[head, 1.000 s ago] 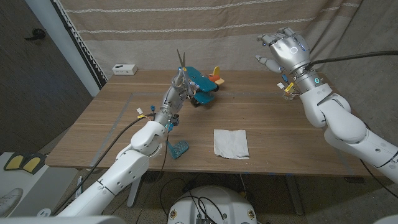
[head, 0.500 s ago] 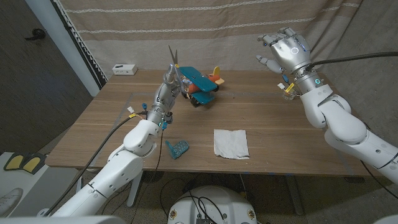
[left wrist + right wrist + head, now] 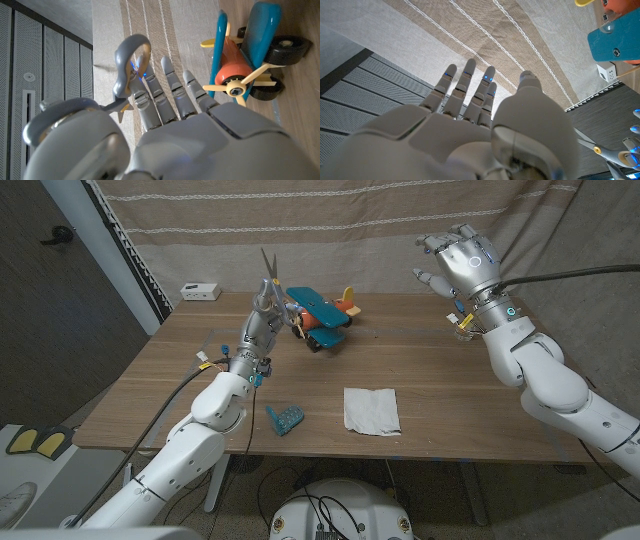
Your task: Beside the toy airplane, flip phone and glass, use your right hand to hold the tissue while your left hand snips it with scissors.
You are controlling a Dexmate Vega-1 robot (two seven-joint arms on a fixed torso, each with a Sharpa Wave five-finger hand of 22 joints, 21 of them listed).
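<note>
Swinging leftward away from the toy airplane, our left hand gripped the scissors blades-up, the tissue lay uncut near the front edge, and our right hand hovered spread and empty.

your tissue lies near the table's front edge, right of the flip phone at that same edge. the toy airplane stands toward the back edge, the glass toward the back right corner, a small box on the back left corner.
</note>
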